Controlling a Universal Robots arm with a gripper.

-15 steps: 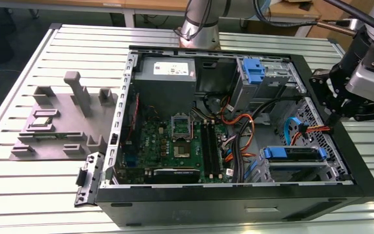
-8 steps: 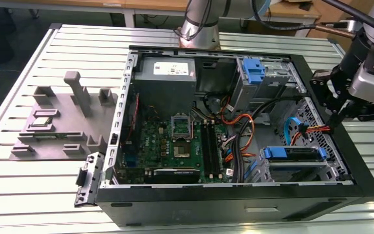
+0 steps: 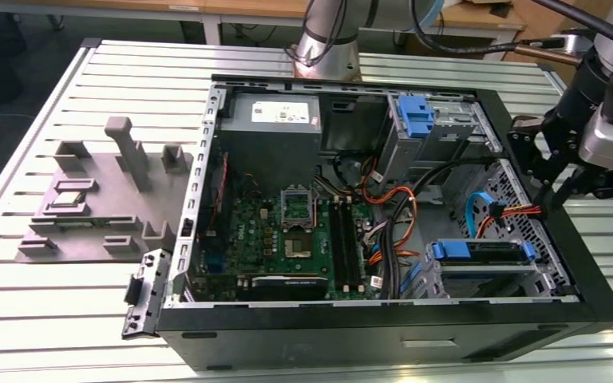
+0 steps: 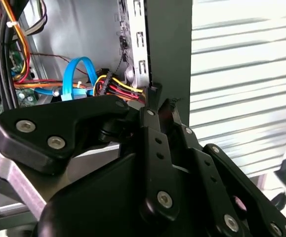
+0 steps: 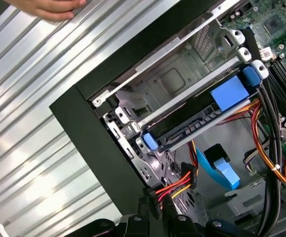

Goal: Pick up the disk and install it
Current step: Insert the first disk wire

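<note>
One disk [image 3: 481, 252], seemingly caged, near end effector [image 3: 546, 187].

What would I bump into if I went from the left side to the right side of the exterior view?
Grey holder blocks → green circuit board → blue flat cable → the robot's black hand, hanging at the case's right wall.

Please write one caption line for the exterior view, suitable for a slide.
Gripper hovers at the open computer case's edge on the exterior view's right, above the blue-railed disk seated in the drive cage.
</note>
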